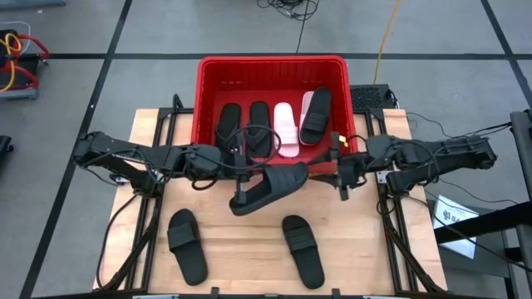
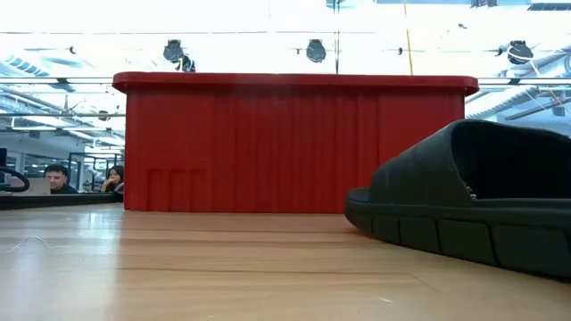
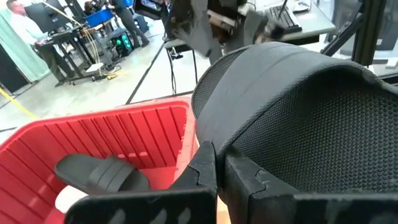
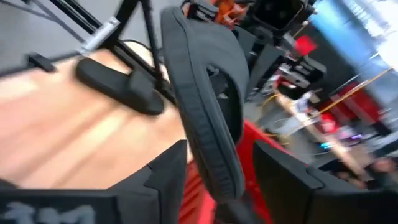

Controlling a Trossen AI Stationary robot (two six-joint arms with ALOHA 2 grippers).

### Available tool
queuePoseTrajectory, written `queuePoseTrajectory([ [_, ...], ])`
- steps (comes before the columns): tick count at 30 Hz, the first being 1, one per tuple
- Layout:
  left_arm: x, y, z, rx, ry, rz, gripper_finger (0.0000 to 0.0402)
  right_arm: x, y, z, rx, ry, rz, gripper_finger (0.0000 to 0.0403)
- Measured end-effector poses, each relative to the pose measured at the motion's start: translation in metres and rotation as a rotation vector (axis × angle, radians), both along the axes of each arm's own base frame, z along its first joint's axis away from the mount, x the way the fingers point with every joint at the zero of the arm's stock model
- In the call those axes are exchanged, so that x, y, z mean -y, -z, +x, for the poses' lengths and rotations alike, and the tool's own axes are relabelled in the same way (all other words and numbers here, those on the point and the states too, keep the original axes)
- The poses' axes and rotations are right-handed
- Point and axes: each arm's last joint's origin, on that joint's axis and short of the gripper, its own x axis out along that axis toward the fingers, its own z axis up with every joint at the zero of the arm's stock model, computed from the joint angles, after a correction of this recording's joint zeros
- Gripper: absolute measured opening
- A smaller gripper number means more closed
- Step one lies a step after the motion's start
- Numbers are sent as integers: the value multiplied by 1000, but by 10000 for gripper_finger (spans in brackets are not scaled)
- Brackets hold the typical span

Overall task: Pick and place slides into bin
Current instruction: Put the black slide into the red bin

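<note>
Closest to the low camera, you have a black slide [image 2: 473, 198] resting flat on the wooden surface [image 2: 223, 267], its thick ribbed sole and arched strap filling the right side of that view. From above it lies on the near half of the surface, with a second loose black slide [image 1: 187, 245] well apart to its left. Neither one sits between the arms and the bin [image 1: 270, 61]. The red, rib-walled bin stands at the far edge and blocks most of the room behind it. Two people [image 2: 82, 178] sit beyond the surface's left end.

Inside the bin you can see two black slides [image 1: 229, 124] side by side, a pale pink one [image 1: 286, 129] next to them, and another black slide [image 1: 316, 115] lying across a second pink one.

The lifted slide [image 1: 274, 184] is black, with a mesh-textured footbed, tilted on edge above the surface just in front of the bin's near wall. Your left end effector [image 1: 241, 195] is pinched tight at its edge and carries it. Your right end effector [image 1: 326, 173] stands at the other end, fingers spread wide astride the sole, with a gap showing on one side.
</note>
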Motion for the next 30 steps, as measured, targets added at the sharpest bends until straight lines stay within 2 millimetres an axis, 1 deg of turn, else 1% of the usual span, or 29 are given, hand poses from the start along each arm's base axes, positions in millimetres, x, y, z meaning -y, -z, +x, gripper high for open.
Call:
queuePoseTrajectory([
  [2, 1, 0, 0, 1, 2, -10, 0, 0, 6, 3, 41, 12, -53, 194],
  [5, 5, 0, -1, 1, 11, -16, 0, 0, 15, 4, 54, 2, -118, 218],
  [8, 7, 0, -1, 2, 18, -24, 0, 0, 22, 6, 57, -4, -136, 233],
  [12, 7, 0, -1, 4, 17, -31, 0, 0, 23, 7, 87, -5, -123, 237],
  [16, 7, 0, -1, 4, 17, -26, 0, -1, 24, 10, 102, -27, -104, 230],
  [20, 7, 0, -1, 7, 18, -23, 0, -5, 28, 17, 95, -94, -48, 218],
  [24, 7, 0, -1, 6, 18, -24, 0, -5, 31, 23, 92, -98, -46, 194],
  [27, 7, 0, -1, 8, 19, -24, 0, -6, 31, 24, 102, -97, -45, 155],
  [30, 7, 0, -1, 10, 18, -28, 0, -6, 29, 25, 117, -101, -50, 93],
])
